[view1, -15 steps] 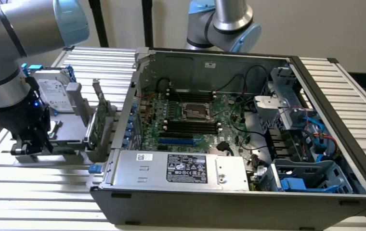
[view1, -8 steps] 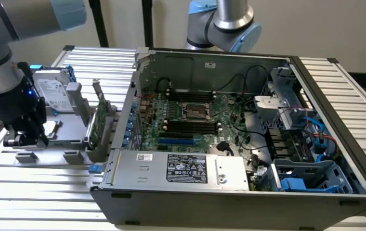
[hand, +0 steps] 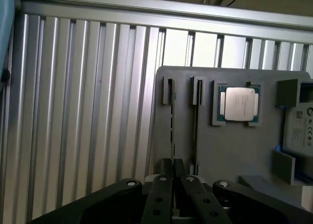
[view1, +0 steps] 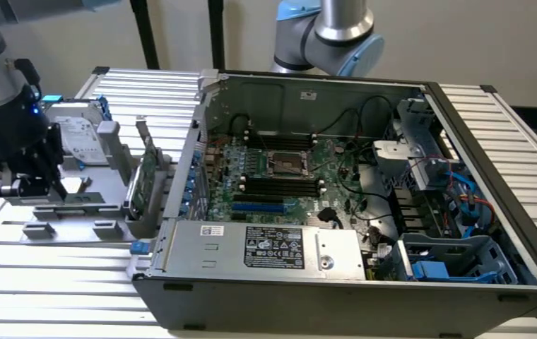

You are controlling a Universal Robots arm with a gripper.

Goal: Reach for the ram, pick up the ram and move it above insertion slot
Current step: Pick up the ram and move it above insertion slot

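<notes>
At the exterior view's left, the gripper [view1: 34, 185] sits low over the grey holder [hand: 230, 155] on the table [view1: 51, 282]. It is lined up on the ram [hand: 171, 128], which is lifted out of its groove. The ram is clamped between the fingers. An off-centre grip could tilt the ram, or let it slip.

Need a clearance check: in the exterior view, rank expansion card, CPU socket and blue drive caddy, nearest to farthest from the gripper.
1. Expansion card, standing outside the case.
2. CPU socket, mid-case.
3. Blue drive caddy, exterior view's right.
</notes>
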